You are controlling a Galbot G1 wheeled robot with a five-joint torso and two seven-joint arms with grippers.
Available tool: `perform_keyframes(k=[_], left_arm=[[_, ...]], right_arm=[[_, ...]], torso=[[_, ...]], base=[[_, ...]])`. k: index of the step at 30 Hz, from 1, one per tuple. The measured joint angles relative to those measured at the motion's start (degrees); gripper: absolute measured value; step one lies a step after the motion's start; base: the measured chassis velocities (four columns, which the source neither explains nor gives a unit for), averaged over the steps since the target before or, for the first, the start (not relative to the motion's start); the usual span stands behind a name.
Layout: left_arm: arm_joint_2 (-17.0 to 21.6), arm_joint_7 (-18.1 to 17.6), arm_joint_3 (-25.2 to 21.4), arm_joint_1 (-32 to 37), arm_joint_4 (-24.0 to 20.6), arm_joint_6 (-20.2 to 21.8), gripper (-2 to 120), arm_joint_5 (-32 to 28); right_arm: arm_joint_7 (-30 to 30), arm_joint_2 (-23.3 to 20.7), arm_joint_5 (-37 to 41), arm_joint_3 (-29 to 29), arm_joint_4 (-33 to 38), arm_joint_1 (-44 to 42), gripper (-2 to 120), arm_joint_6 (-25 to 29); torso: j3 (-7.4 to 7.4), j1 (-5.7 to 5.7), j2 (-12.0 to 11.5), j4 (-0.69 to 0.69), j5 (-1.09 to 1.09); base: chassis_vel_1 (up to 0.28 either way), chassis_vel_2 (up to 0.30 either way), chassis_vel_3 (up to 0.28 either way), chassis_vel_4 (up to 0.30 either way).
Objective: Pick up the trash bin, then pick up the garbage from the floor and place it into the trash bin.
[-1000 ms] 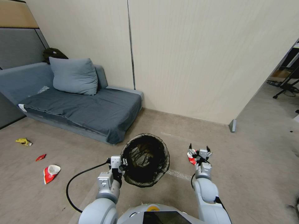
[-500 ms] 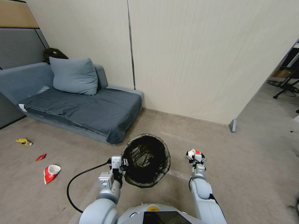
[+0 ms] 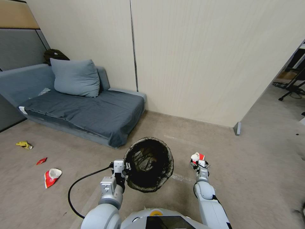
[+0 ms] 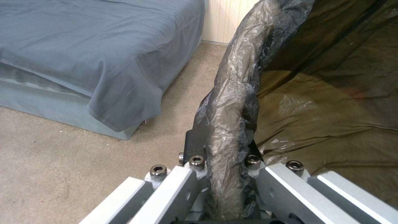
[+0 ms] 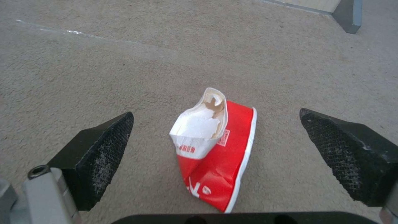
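My left gripper (image 3: 120, 170) is shut on the left rim of the trash bin (image 3: 148, 163), a round bin lined with a dark bag, and holds it tilted above the floor (image 3: 260, 165). The left wrist view shows the bag-covered rim (image 4: 232, 118) clamped between the jaws. To the bin's right, my right gripper (image 3: 199, 163) points down over a crumpled red-and-white wrapper (image 3: 195, 156). In the right wrist view the wrapper (image 5: 213, 146) lies on the carpet between the two spread black fingers (image 5: 104, 149); the gripper (image 5: 215, 116) is open. More garbage lies far left: a red-and-white wrapper (image 3: 51, 176), a small red scrap (image 3: 41, 161), a yellow wrapper (image 3: 24, 145).
A grey-blue sofa (image 3: 85, 111) with a pillow (image 3: 75, 78) stands at the left against the beige wall (image 3: 206, 63). The wall ends at a corner post (image 3: 237, 128), with open carpet to its right. A black cable (image 3: 74, 187) loops beside my left arm.
My right gripper has turned at the wrist and dropped down over the red-and-white wrapper, shifting slightly left. The left arm and the bin have stayed still.
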Motion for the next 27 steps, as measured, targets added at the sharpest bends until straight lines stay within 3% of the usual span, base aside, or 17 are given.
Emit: perform_keyframes(k=[27], left_arm=[[-0.21, 0.15, 0.45, 2.14, 0.00, -0.74, 0, 1.66]], right_arm=[[0.07, -2.17, -0.01, 1.11, -25.60, 13.43, 94, 5.72]], torso=[[0.00, 0.00, 0.00, 0.00, 0.01]], base=[[0.000, 0.000, 0.000, 0.000]])
